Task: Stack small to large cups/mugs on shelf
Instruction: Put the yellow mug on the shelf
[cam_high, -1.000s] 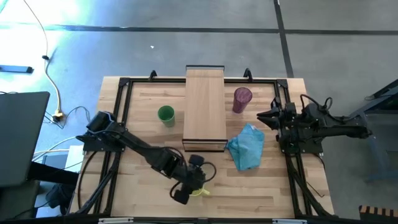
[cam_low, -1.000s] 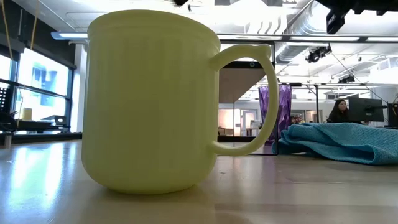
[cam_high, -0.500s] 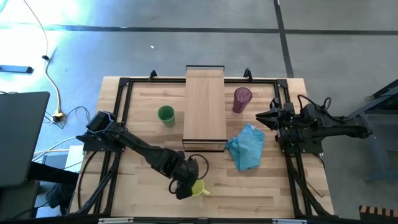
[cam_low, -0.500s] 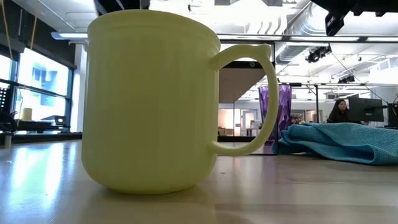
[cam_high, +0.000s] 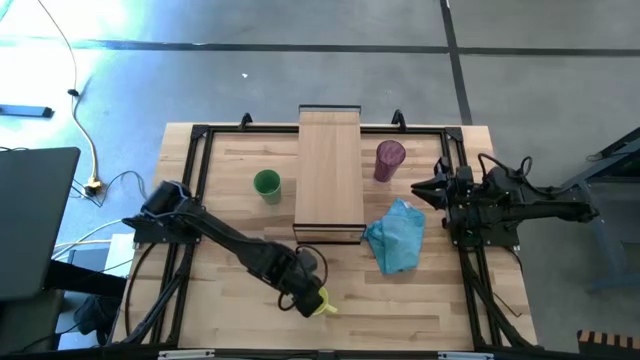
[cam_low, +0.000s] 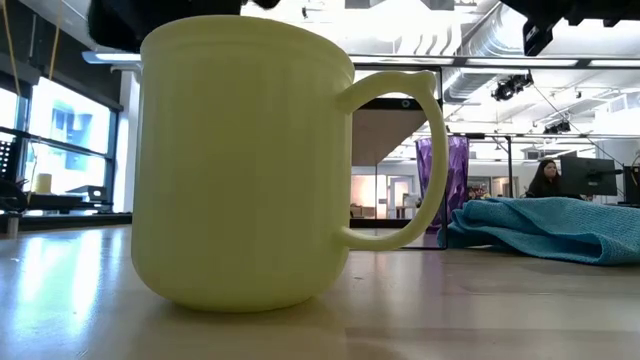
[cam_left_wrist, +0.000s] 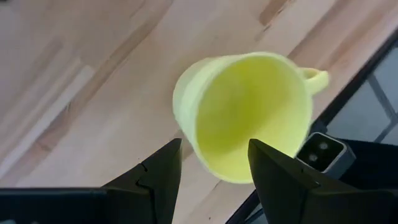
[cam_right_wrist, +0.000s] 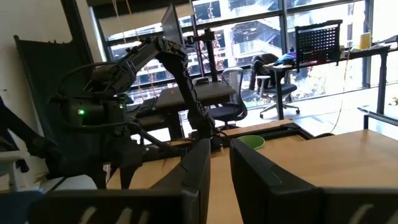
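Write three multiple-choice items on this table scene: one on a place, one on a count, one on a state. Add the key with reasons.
1. Where is the green cup?
A. on the shelf
B. on the tabletop left of the shelf
C. under the blue cloth

2. How many cups or mugs show?
A. two
B. three
C. five

3. The left pincer is
A. open above the yellow mug
B. shut on the purple tumbler
C. holding the cloth

Key: B, it stands beside the board; B, green cup, yellow mug, purple tumbler; A, its fingers stand apart over the mug.

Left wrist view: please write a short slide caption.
Open left gripper poised above the upright yellow mug on the wooden tabletop.
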